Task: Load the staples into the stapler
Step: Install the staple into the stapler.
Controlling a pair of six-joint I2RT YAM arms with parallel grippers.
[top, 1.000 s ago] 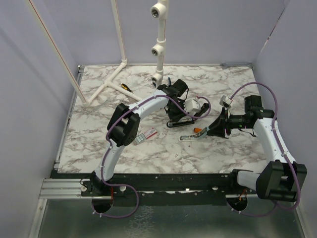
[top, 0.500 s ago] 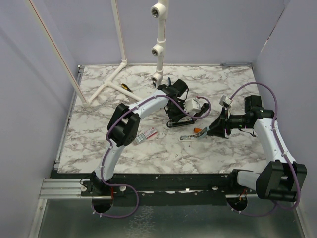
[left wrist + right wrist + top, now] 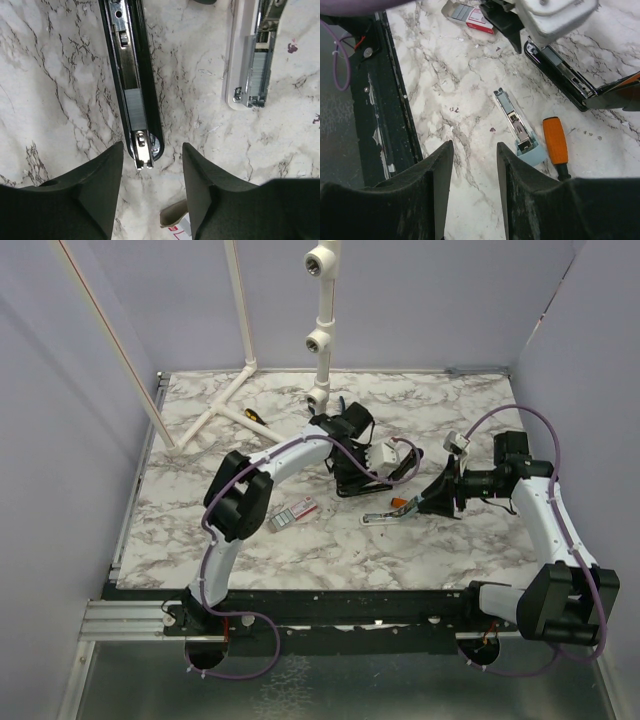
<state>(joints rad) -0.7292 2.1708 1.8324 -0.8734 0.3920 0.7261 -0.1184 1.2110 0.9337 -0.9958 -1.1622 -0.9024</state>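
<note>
The black stapler (image 3: 131, 70) lies open on the marble, its metal channel facing up with a grey strip of staples (image 3: 134, 107) in it. My left gripper (image 3: 152, 150) stands open just off the stapler's tip and holds nothing. The white staple box (image 3: 292, 513) with red marking lies to the left of the stapler (image 3: 360, 485), and its flap (image 3: 176, 216) shows beneath my left fingers. My right gripper (image 3: 474, 150) hangs open over bare marble, short of the pale teal stapler (image 3: 517, 131). From above, the right gripper (image 3: 438, 498) is right of the teal stapler.
An orange-handled screwdriver (image 3: 555, 141) lies beside the teal stapler (image 3: 385, 517). White pipes (image 3: 215, 415) and a yellow-handled tool (image 3: 255, 415) sit at the back left. The table's dark front rail (image 3: 380, 100) runs along the near edge.
My left gripper has opened and drawn back from the stapler, its arm shifting slightly left. The right arm has not moved.
</note>
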